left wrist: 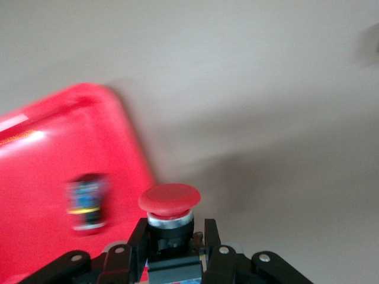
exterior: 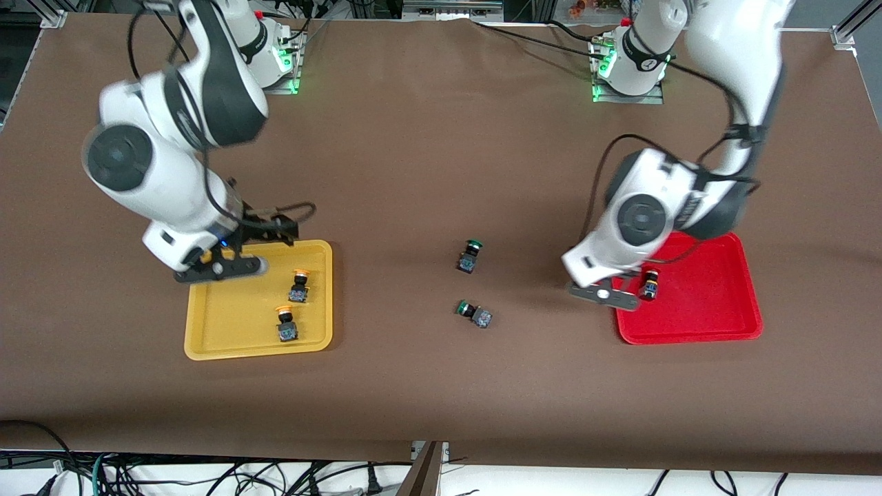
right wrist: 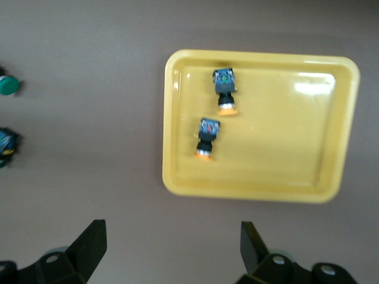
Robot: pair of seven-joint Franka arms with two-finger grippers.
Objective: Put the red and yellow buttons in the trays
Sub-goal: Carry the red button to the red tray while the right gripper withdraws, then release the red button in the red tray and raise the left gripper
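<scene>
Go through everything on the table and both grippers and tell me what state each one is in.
Yellow tray: holds two yellow buttons, lying down.
Red tray: holds one red button.
Second red button: clamped in left gripper by the red tray's edge.
Right gripper: open, empty.
Green buttons: on the table between trays.

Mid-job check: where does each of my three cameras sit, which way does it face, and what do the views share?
Front view: high across the table, facing both arms; the left gripper is over the red tray edge, the right gripper over the yellow tray.
Left wrist view: looks past its fingers gripping a red button.
Right wrist view: looks down past open fingers at the yellow tray.
Shared: the two yellow buttons also show in the right wrist view.
</scene>
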